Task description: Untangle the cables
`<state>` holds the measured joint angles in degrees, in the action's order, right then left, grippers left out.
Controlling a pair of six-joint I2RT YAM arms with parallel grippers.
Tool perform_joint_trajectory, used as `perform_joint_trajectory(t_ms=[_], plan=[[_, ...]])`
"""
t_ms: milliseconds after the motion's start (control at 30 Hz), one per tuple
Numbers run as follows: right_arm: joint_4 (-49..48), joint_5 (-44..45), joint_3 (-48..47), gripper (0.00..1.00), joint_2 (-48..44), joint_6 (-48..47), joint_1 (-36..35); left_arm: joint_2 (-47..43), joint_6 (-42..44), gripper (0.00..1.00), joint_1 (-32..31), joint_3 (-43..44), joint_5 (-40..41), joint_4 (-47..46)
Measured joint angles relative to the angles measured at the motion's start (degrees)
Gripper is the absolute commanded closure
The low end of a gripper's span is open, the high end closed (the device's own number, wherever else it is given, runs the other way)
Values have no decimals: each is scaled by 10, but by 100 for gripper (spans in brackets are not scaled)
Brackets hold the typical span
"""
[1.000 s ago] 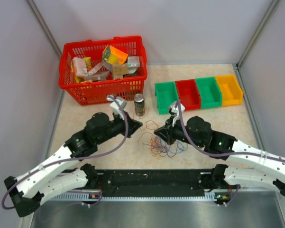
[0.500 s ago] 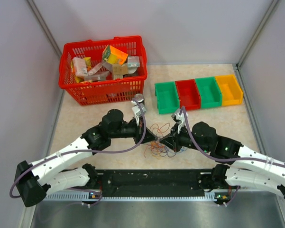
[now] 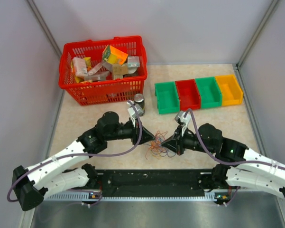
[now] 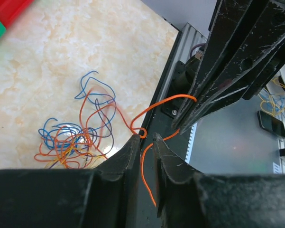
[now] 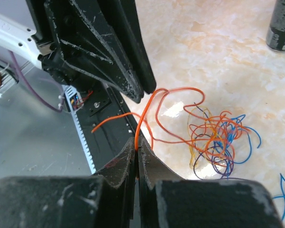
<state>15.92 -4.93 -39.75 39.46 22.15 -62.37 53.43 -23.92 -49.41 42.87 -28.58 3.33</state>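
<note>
The cables (image 3: 159, 146) are a loose tangle of thin orange, blue, purple and yellow wires on the table between the two arms. The tangle also shows in the left wrist view (image 4: 71, 142) and the right wrist view (image 5: 216, 137). My right gripper (image 3: 167, 139) is shut on an orange wire (image 5: 147, 111) and holds it well above the table. My left gripper (image 3: 153, 137) faces it almost tip to tip. Its jaws stand a narrow gap apart. The orange wire's loose tail (image 4: 143, 166) hangs in that gap without being pinched.
A red basket (image 3: 102, 90) of packets stands at the back left. A dark can (image 3: 139, 100) stands beside it. Green (image 3: 166, 97), red (image 3: 187, 94), green (image 3: 208, 92) and yellow (image 3: 229, 89) bins line the back right. A black rail (image 3: 151, 178) runs along the near edge.
Both grippers came together from either side of the tangle. The right one now holds the orange wire lifted toward the near edge, and the left one has drawn back slightly.
</note>
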Motion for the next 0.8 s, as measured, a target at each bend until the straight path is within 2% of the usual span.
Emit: perform_joint_trajectory(t_ms=[200, 433, 467, 567, 600, 633, 767, 800], plan=[[-2, -37, 0, 100, 0, 0, 0, -42, 15, 73, 0, -26, 32, -7], [-20, -55, 0, 100, 4, 5, 0, -35, 14, 64, 0, -35, 6, -52], [-22, -55, 0, 100, 6, 5, 0, -33, 13, 66, 0, -37, -3, -59], [-30, -55, 0, 100, 7, 6, 0, -27, 10, 89, 0, -41, -26, -71], [-32, -55, 0, 97, 7, 6, 0, -24, 9, 95, 0, -41, -32, -73], [-33, -52, 0, 89, 8, 6, 0, -22, 6, 100, 0, -41, -35, -74], [-23, -22, 0, 39, 17, -4, 0, -17, 12, 100, 0, -34, -25, -53], [-19, -15, 0, 31, 19, -7, 0, -16, 12, 100, 0, -28, -20, -45]])
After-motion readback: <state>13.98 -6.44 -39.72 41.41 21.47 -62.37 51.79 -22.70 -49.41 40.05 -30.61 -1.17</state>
